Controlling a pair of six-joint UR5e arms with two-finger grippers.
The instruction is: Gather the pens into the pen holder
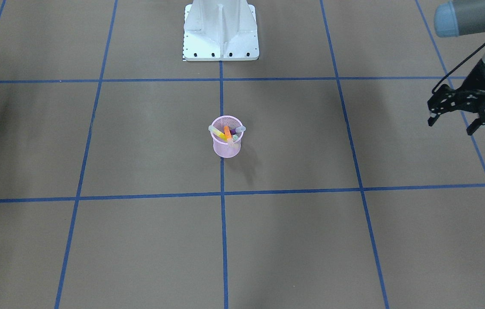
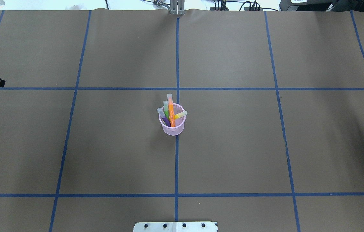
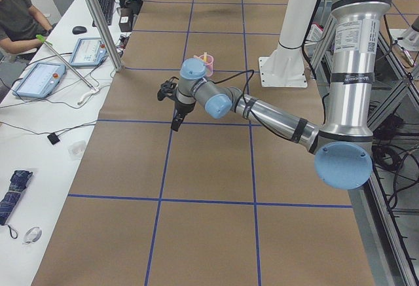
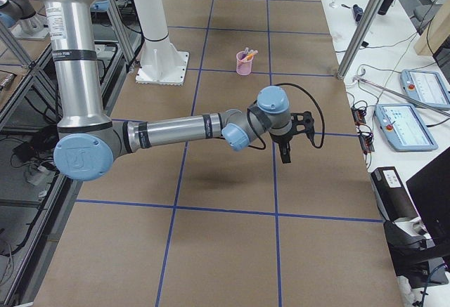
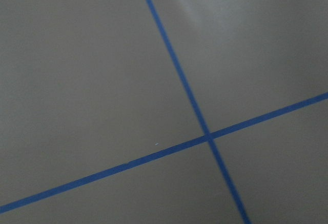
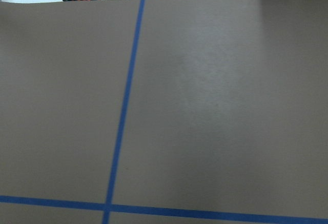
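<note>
Pen holder (image 1: 227, 148): pink mesh cup, upright on the centre tape line (image 1: 224, 240).
Inside it, caps up and leaning on the rim: purple pen (image 2: 165, 120), orange pen (image 2: 171, 112), green pen (image 2: 166, 108), yellow pen (image 2: 180, 115). Long axes are well off upright. With all four in, the job looks done.
Left gripper (image 1: 451, 125): well off to one side of the holder, jaws apart, empty.
Right gripper (image 4: 301, 138): well off the opposite side, jaws seemingly apart, empty. Neither looks nearer.
Print on the orange pen is too small to read.

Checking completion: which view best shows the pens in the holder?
Overhead exterior: the pens show all four colours separately inside the pen holder. Front-facing foreshortens them; side views make them tiny; wrist views show only table.
</note>
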